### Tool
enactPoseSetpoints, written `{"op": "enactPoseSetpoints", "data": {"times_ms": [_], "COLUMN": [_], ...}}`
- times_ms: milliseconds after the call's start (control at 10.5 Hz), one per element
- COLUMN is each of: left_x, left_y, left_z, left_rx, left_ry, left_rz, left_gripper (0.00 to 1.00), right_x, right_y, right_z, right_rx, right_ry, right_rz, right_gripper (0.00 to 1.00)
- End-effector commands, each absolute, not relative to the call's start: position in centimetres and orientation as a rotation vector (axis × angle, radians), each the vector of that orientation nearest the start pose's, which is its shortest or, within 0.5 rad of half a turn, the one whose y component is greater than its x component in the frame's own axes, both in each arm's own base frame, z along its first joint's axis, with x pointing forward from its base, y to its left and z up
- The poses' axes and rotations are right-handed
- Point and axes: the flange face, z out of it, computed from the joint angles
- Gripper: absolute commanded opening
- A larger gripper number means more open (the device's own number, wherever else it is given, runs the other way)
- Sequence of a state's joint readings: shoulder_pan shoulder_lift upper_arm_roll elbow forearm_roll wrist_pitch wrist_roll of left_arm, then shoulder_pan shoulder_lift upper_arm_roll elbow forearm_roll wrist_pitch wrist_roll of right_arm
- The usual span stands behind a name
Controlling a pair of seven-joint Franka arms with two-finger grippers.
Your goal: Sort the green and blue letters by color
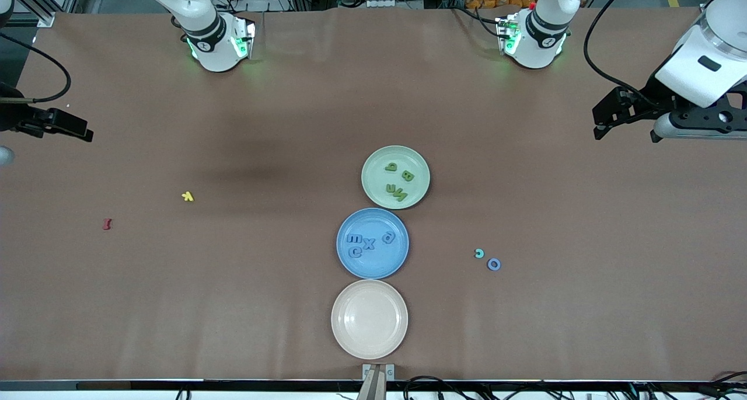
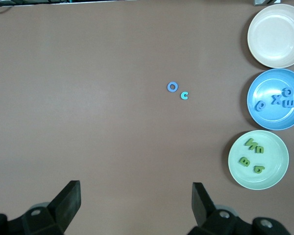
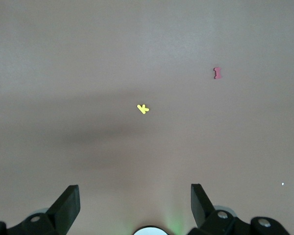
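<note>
- Three plates line up down the middle of the brown table (image 1: 175, 306) in the front view: a green plate (image 1: 373, 185) farthest from the camera, a blue plate (image 1: 379, 268) next, and an empty cream plate (image 1: 369, 319) close to the table's camera-side edge.
- The green letters (image 1: 398, 182), four of them, lie in the green plate; the blue letters (image 1: 367, 242), also four, lie in the blue plate. B, E and X can be read; the others are too small to be sure of. No brand marks show.
- The left gripper (image 1: 627, 125) hangs over the table's left-arm end, and the right gripper (image 1: 58, 125) over the right-arm end; both arms look parked.
- Stray pieces lie on the bare table: a yellow k (image 1: 187, 197) and a dark red letter (image 1: 107, 224) toward the right arm's end, a teal c (image 1: 479, 253) just beside a pale blue ring O (image 1: 494, 264) toward the left arm's end.
- In the left wrist view, the left gripper (image 2: 136, 205) has its fingers spread wide with nothing between them. All three plates, the sorted letters, the ring and the teal c show below it.
- In the right wrist view, the right gripper (image 3: 135, 205) is likewise spread wide and empty, above the yellow k and the dark red letter.
- Judgement: the sorting looks unfinished, with the blue ring O not yet on its matching plate. A further pick seems called for; the ring O belongs with the blue letters.
</note>
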State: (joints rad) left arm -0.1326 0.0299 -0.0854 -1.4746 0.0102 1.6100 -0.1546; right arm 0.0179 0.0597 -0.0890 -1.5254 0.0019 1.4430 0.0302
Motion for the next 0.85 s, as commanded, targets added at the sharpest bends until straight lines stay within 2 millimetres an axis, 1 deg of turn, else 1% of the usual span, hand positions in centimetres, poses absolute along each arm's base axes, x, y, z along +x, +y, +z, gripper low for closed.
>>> {"op": "enactPoseSetpoints", "data": {"times_ms": [0, 569, 664, 758], "left_x": [55.7, 55.6, 55.6, 55.7], "left_y": [-12.0, -11.7, -11.2, -10.3], "left_z": [66.0, 66.0, 66.2, 66.2], "left_rx": [-3.181, -3.19, -3.187, -3.185], "left_ry": [0.11, 0.091, 0.088, 0.066], "left_rz": [-0.195, -0.179, -0.185, -0.186], "left_gripper": [1.0, 1.0, 1.0, 1.0], "right_x": [55.9, 55.9, 55.9, 55.9], "right_y": [-3.8, -3.8, -3.8, -3.8], "right_z": [60.8, 60.8, 60.8, 60.8], "right_rx": [-3.13, -3.13, -3.13, -3.13], "right_ry": [0.178, 0.18, 0.178, 0.178], "right_rz": [0.209, 0.207, 0.207, 0.207], "right_gripper": [1.0, 1.0, 1.0, 1.0]}}
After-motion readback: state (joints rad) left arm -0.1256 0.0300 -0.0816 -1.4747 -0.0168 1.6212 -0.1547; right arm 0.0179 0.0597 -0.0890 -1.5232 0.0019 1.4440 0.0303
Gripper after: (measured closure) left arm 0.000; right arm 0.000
